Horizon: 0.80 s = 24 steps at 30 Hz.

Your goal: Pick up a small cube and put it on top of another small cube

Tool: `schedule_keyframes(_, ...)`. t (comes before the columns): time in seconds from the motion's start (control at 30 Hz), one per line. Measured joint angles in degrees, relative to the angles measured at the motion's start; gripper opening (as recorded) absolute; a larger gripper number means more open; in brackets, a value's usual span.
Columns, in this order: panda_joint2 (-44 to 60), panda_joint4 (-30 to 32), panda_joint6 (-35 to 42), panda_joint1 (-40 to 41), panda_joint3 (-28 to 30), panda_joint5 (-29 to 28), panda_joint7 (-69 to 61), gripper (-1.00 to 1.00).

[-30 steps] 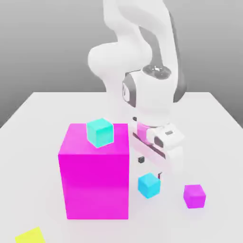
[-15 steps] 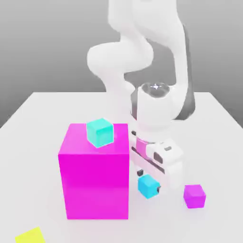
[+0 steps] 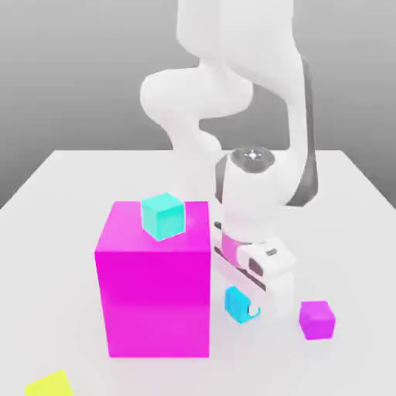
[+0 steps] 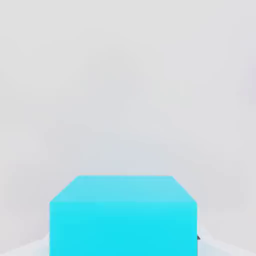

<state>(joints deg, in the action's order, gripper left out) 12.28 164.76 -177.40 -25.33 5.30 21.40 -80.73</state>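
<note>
Tool (image 3: 243, 303) closed on the sky-blue cube (image 3: 237, 304), down at the surface (image 3: 356, 255).
The exterior view takes in the smooth white arm (image 3: 232, 46) with dark grey trim, the big magenta cube (image 3: 158, 298) bearing the turquoise cube (image 3: 163, 216), the small magenta cube (image 3: 317, 320) and a partly cropped yellow piece (image 3: 50, 385); the hand view gives the sky-blue cube close up, two flat faces meeting at a straight edge, pale fingers beside its opposite sides. The task's cube sits between the tool's fingertips, gripped narrowly, to the exterior view's right of the big magenta cube and apart from the small magenta one. The surface is plain and pale; the cubes are plain-coloured, without visible texture.
</note>
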Motion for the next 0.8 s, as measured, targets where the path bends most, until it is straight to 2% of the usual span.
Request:
schedule_keyframes(0.3,-7.6,1.4,5.9,-7.9,11.6,-13.4,9.7,-1.0)
schedule_keyframes(0.53,-13.1,3.1,10.0,-7.1,13.2,-22.8,16.8,-1.0)
schedule_keyframes(0.63,-15.2,3.3,12.0,-6.6,12.9,-24.3,19.5,-1.0)
schedule_keyframes(0.8,-20.8,-2.0,23.0,-4.3,13.2,-22.4,29.5,-1.0)
